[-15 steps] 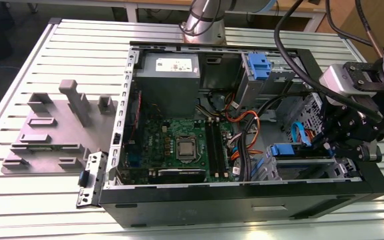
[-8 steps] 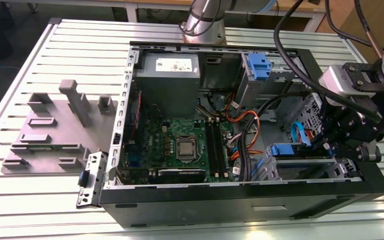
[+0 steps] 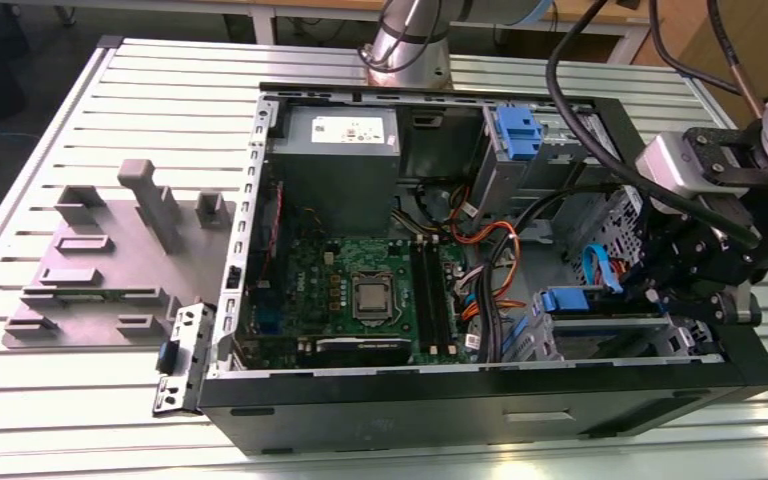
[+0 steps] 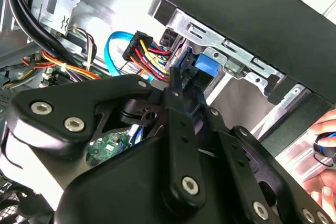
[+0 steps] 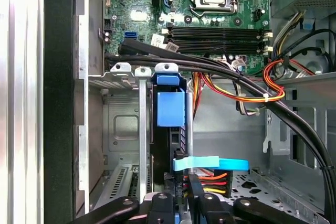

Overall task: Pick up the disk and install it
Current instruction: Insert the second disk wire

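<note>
Steel and black plastic make up the open tower computer case, lying on its side on a ribbed, pale metal tabletop. Inside lie a green circuit board with a square silver processor, a grey sheet-metal power-supply box bearing a small white label whose print cannot be read, and bundles of orange, red and yellow wires. A flat grey moulded fixture with upright pegs sits on the tabletop at the exterior view's left.

The black, bolted robot gripper hangs over the perforated grey drive cage at the case's front corner. The disk, seen edge-on with its glossy blue plastic bracket tab uppermost, stands in the cage beside a silver rail, its long axis running down into the bay. A light-blue flat ribbon cable crosses just by it. The jaws are nearly shut.
</note>
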`<state>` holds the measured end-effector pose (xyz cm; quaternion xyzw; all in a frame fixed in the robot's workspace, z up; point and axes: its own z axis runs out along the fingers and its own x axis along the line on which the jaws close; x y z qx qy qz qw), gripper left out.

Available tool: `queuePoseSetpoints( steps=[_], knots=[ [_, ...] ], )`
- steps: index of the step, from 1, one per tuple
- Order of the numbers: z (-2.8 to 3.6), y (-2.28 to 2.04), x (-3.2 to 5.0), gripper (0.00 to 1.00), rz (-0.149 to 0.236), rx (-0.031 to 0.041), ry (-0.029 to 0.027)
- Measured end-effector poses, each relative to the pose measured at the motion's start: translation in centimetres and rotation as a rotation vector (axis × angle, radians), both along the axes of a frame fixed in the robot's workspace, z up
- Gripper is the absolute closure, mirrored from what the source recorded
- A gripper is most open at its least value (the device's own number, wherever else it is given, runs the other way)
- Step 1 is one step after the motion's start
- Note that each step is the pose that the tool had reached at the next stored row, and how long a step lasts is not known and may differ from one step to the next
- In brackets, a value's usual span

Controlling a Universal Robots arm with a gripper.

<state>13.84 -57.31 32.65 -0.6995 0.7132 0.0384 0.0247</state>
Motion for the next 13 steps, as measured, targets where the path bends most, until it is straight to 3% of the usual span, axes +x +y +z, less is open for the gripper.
queuePoseSetpoints(
  steps=[1, 4, 11, 13],
  knots=[
    [0.03, 0.00, 0.00, 0.76, 0.000, -0.0006, 0.0000],
    [0.20, 0.00, 0.00, 0.76, 0.000, -0.0013, 0.0000],
    [1.89, 0.01, 0.00, 0.76, 0.000, -0.0011, 0.0000],
    [2.05, 0.01, 0.00, 0.76, 0.000, -0.0008, 0.0000]
  ],
)
